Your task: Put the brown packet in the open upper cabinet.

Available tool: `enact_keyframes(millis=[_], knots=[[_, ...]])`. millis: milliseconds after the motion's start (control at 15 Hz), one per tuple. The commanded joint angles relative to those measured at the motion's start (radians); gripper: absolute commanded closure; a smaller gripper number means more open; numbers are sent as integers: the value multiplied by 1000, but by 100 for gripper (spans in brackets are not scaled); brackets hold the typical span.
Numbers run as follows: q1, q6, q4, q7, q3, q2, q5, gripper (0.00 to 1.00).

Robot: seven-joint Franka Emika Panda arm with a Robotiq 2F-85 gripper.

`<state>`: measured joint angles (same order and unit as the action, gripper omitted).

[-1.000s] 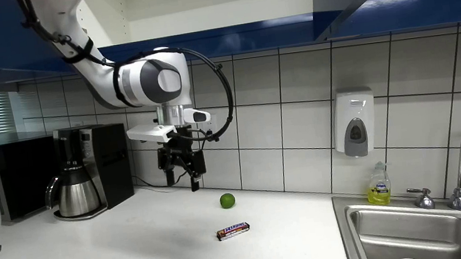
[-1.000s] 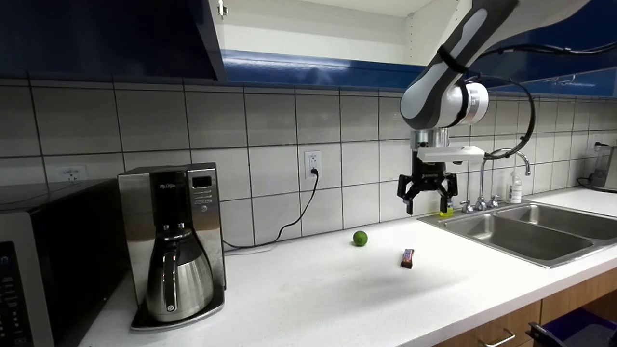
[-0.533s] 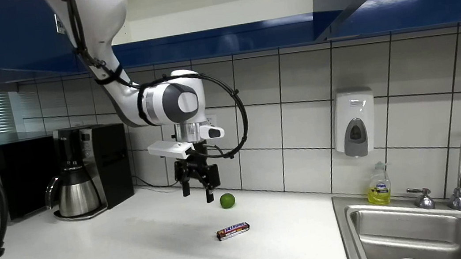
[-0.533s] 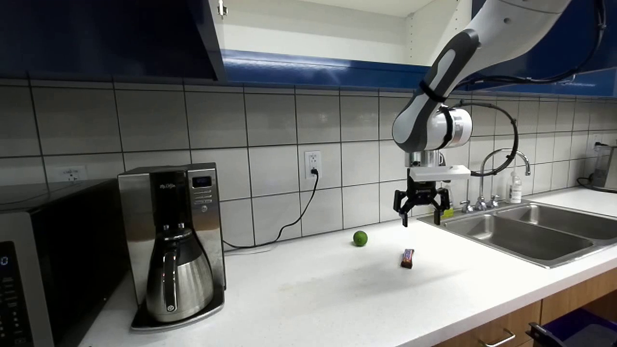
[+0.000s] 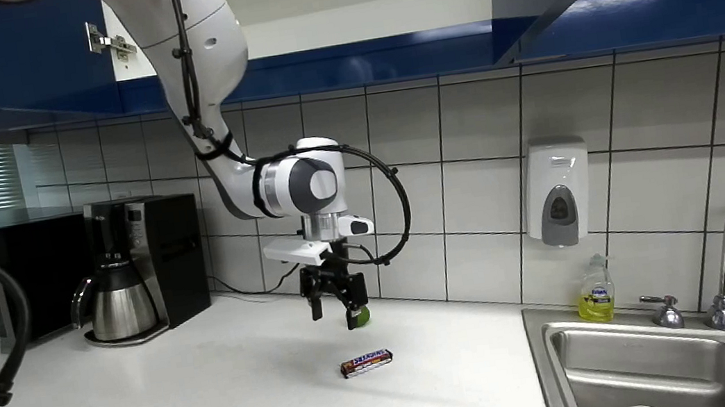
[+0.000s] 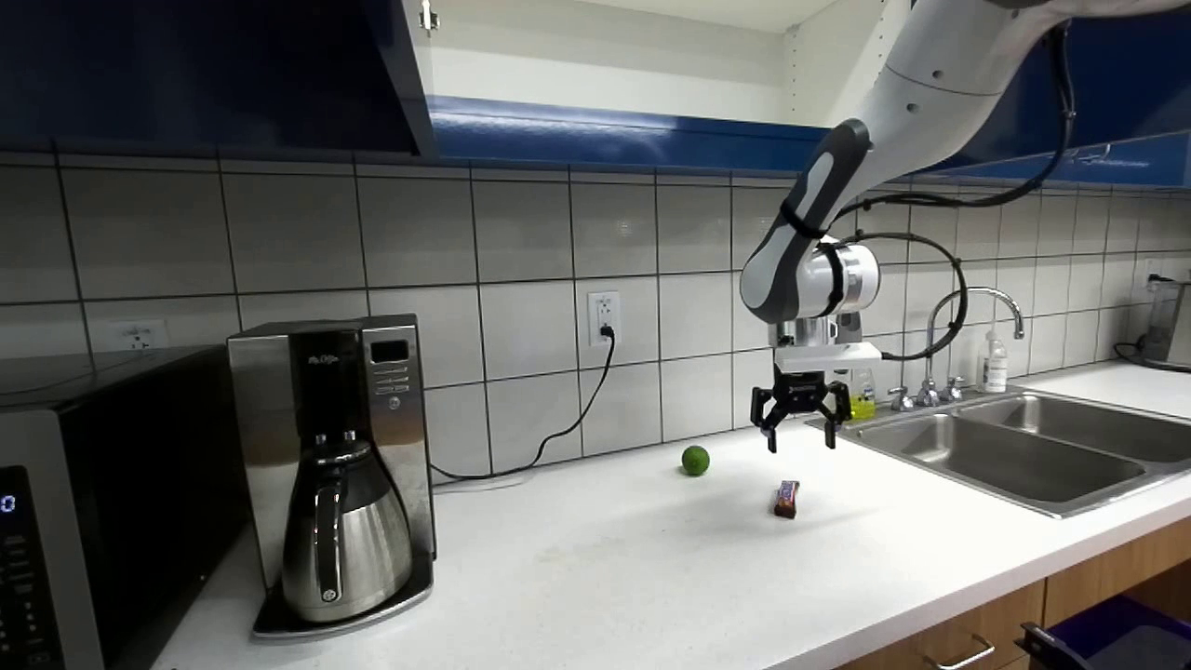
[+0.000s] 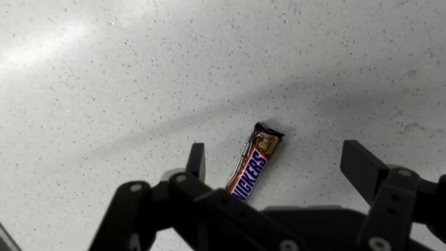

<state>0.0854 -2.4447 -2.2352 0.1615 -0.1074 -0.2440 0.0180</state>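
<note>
The brown packet, a Snickers bar [image 5: 366, 363], lies flat on the white counter; it also shows in an exterior view [image 6: 786, 499]. In the wrist view the packet [image 7: 251, 167] lies slanted between the two spread fingers, nearer the left one; its lower end is hidden behind the gripper's linkage. My gripper [image 5: 335, 322] points down, open and empty, above the counter and apart from the packet; it also shows in an exterior view [image 6: 801, 448] and the wrist view [image 7: 273, 155]. The open upper cabinet [image 5: 372, 9], white inside, is above the counter in both exterior views [image 6: 605, 60]; the arm covers part of it.
A green ball [image 6: 695, 460] lies near the back wall, partly hidden behind a finger in an exterior view [image 5: 363, 317]. A coffee maker [image 6: 335, 465] and microwave [image 6: 130, 484] stand at one end. A sink [image 5: 636, 363] and soap bottle [image 5: 596, 292] are at the other end.
The gripper has moved steadily down toward the counter and closer above the packet, staying open. The packet and the green ball have not moved.
</note>
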Motion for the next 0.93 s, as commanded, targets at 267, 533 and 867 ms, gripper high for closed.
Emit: enact_keyframes(millis=[267, 533, 867], knots=[[11, 28, 203, 8, -15, -194, -33, 0], [2, 6, 194, -1, -21, -200, -19, 0], [3, 8, 217, -1, -22, -219, -19, 0]])
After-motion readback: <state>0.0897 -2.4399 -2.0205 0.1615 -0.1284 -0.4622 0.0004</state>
